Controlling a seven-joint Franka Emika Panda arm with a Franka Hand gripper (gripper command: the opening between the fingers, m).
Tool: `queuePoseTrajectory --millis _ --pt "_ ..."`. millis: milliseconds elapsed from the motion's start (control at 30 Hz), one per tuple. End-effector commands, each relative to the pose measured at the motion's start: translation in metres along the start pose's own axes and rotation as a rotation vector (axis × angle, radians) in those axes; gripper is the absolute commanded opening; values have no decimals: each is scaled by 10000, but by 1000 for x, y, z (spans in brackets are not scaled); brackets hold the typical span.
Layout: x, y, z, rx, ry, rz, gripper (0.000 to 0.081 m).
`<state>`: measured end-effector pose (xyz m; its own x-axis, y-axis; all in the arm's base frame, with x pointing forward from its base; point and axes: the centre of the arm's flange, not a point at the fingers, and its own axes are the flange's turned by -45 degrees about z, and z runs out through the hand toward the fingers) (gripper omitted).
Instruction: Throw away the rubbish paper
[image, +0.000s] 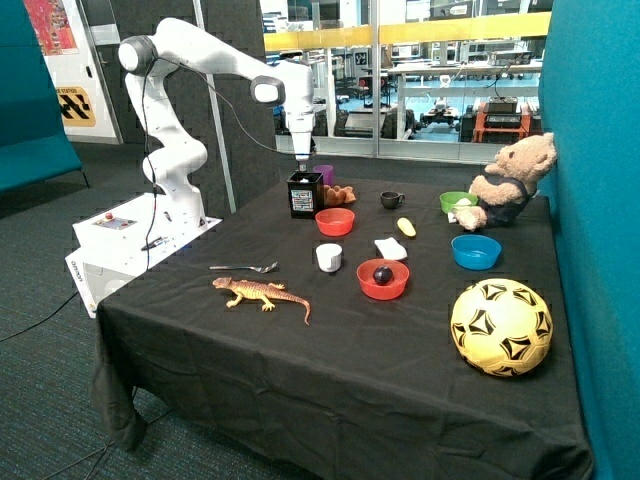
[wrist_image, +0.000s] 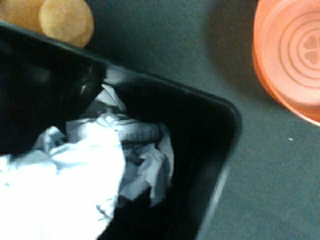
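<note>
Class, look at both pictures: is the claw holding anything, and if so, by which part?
It cannot be told. The claw hangs over the black bin, and crumpled paper shows in the bin, but no hold is visible.

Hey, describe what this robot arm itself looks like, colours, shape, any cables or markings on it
The arm is glossy white with rounded, tube-like segments and dark grey caps at its joints. A thin black cable runs along it toward the wrist. It narrows to a slim gripper above the black bin. Its base sits on a white box with a red button on top. No markings are legible on the arm.
</note>
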<state>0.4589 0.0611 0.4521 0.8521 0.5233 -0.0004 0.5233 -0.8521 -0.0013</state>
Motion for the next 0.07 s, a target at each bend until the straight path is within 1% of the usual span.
queuePoseTrajectory --millis 0,33 --pt "2 20 0 -13 4 -148 509" --pt "1 21 0 -13 4 -291 502"
